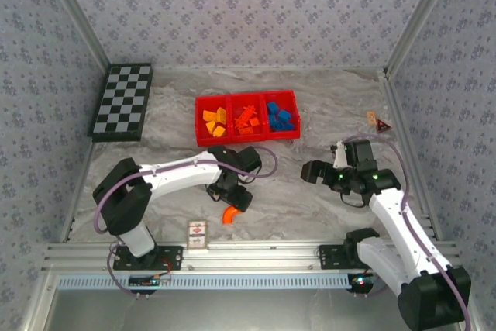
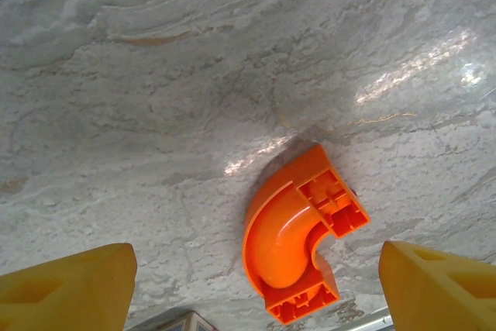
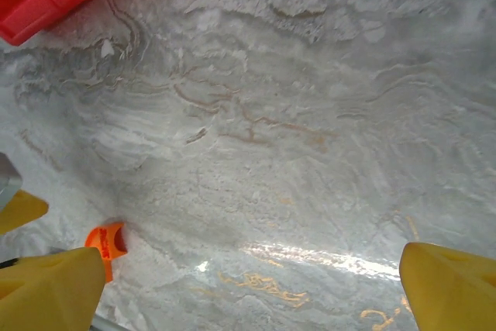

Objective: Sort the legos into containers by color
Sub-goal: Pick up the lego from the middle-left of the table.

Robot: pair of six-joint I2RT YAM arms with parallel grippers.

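Above the marble table with the left gripper spread wide, clasping nothing. Between its yellow fingers, touching neither: a curved red-orange brick, seemingly the only lego not yet sorted, lying flat and nearer the finger at the right of the wrist view.

For a clean pick: shift sideways first to centre on the elbow, to avoid nudging it with the nearer finger alone. Turn the wrist to press on flat faces, not across the rounded bend, likely slippery and apt to pop out. Lower until almost grazing the table, then pinch gently and lift straight up. Afterwards carry forward, well ahead of the gripper, to the red tray and release over the middle compartment, home of the other red-orange pieces, with yellow-orange to one side and blue to the other.

Leave the right gripper alone: jaws wide, holding nothing, well apart from the brick.

Hard to judge: fingertips visible at the lower edge of both wrist views, but no telling the height above the table. Just behind the left gripper, a small printed card, unreadable. Far beyond the right gripper, a tiny object, too small to name
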